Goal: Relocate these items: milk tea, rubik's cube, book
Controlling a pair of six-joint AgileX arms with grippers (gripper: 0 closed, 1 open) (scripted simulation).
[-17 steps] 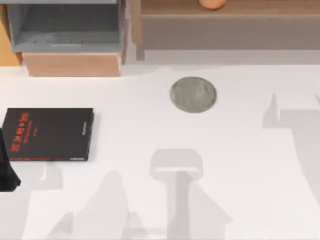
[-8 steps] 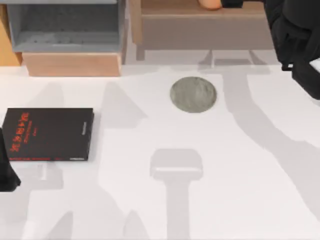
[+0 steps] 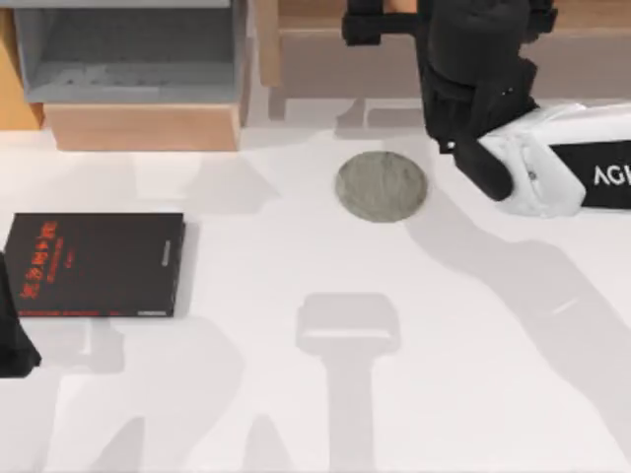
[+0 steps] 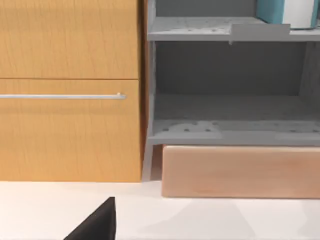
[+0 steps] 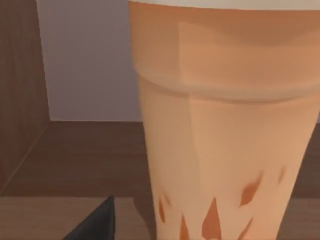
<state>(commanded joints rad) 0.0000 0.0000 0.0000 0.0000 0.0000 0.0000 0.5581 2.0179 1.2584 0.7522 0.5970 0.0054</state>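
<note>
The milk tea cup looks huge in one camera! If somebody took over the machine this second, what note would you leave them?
Right gripper: at the brown shelf at the table's far edge, close up to the milk tea; whether its fingers are open or shut cannot be told, so no grasp confirmed.
Left arm: parked at the table's left edge.
Milk tea stands upright on the shelf.
A teal box sits on the grey rack's upper level.
Black book and grey disc lie on the table.
Left: grasp and move the milk tea, then the other items.
</note>
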